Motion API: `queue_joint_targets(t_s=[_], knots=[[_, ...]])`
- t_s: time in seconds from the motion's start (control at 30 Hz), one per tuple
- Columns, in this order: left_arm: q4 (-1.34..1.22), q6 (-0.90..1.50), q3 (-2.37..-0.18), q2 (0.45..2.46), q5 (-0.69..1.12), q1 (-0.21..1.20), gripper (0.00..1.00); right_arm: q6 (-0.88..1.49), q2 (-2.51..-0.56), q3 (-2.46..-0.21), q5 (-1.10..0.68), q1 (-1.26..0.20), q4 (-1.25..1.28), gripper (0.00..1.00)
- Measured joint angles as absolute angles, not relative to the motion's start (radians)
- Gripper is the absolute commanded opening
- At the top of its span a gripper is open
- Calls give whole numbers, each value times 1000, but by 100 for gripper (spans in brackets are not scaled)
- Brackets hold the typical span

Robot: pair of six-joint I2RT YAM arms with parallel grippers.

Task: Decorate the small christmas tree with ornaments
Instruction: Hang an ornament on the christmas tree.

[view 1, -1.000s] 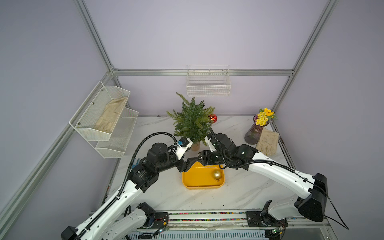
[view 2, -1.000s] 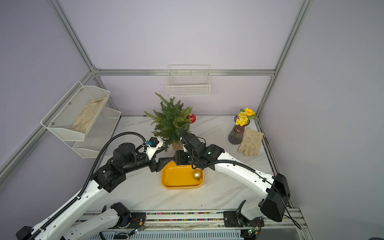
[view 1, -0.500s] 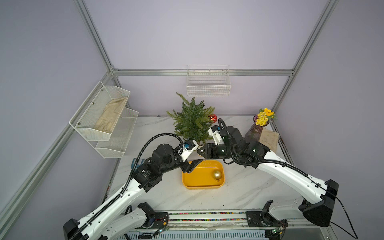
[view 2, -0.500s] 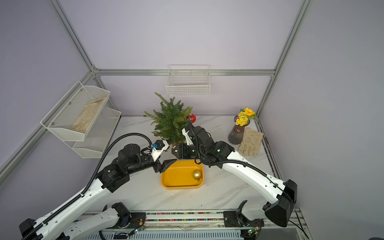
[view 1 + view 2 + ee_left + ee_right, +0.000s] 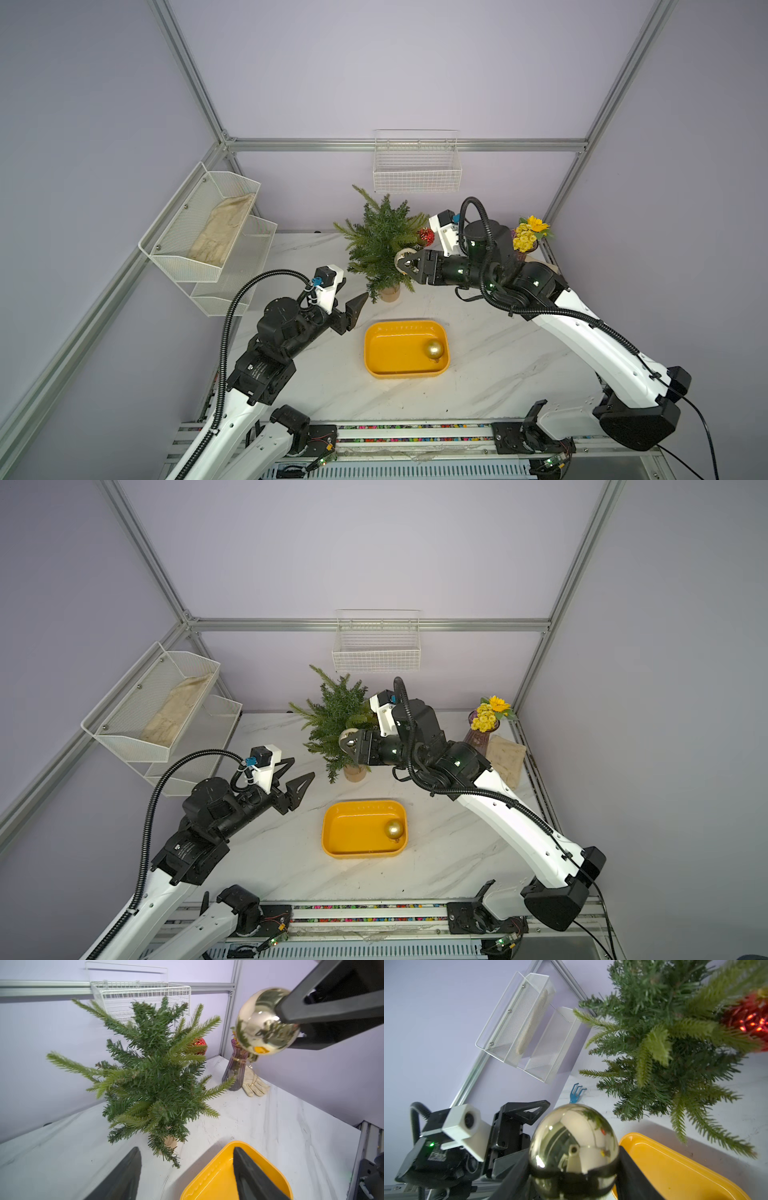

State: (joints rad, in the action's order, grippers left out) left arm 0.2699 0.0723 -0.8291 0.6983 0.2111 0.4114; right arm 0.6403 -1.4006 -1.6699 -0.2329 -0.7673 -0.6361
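Centrally, bare marble (image 5: 424,307) between tree (image 5: 380,249), tray (image 5: 405,375).

This is a robot lab, a test booth and not a home. The plain pale purple walls (image 5: 374,62) sit in a frame of silver metal bars (image 5: 407,144). Two black and white robot arms, the left arm (image 5: 266,365) and the right arm (image 5: 594,345), are fixed to a long metal rail with bright little wires (image 5: 415,432). The rail runs along the front edge of the white stone-look table (image 5: 498,374). A thick black ribbed cable (image 5: 226,332) runs along the left arm. A small white camera box (image 5: 465,1124) sits on that arm's wrist.
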Motion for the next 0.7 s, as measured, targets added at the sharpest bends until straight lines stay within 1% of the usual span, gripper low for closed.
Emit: queue_joint_targets(t_s=[0.13,0.37,0.47,0.7], knots=[[274,121,-829,721,270,310,62,629,-1454,-1743,-258,-767,-615,51],[261,224,-830,736,391,107,61,627,-1553,-1841,-312,-767,-571,49],[223,257,-830,767,443,74,61,624,-1599,-1892,-320,-767,-564,49],[150,294,-874,919,551,73,60,611,-1711,-2034,-303,-760,-548,49]])
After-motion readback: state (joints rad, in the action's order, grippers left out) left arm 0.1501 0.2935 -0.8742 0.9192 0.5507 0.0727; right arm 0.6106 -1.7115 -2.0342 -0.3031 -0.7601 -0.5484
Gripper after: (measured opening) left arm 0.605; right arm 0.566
